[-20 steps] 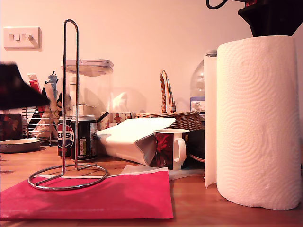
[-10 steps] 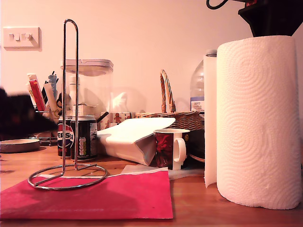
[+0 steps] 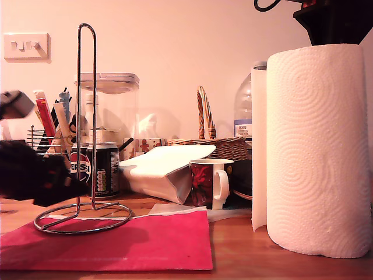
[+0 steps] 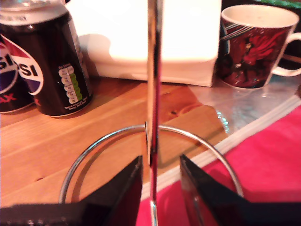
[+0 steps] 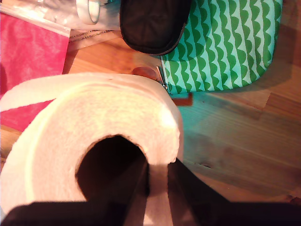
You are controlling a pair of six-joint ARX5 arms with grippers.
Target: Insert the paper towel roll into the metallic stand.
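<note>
While the thick white embossed paper towel roll stands on the wooden tabletop at the exterior view's right, my second gripper pinches its wall (one finger inside the core). My first gripper, jaws narrowly parted, brackets the chrome wire stand at that view's left. Judged next: steady the stand, lift the roll over the loop.

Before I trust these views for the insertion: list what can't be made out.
- My first pincer: a dark blur in the exterior view.
- My second pincer: tips hidden by the paper towel roll, cut by the exterior view's right edge.
- Metallic stand: loop top outside the first wrist view.
</note>
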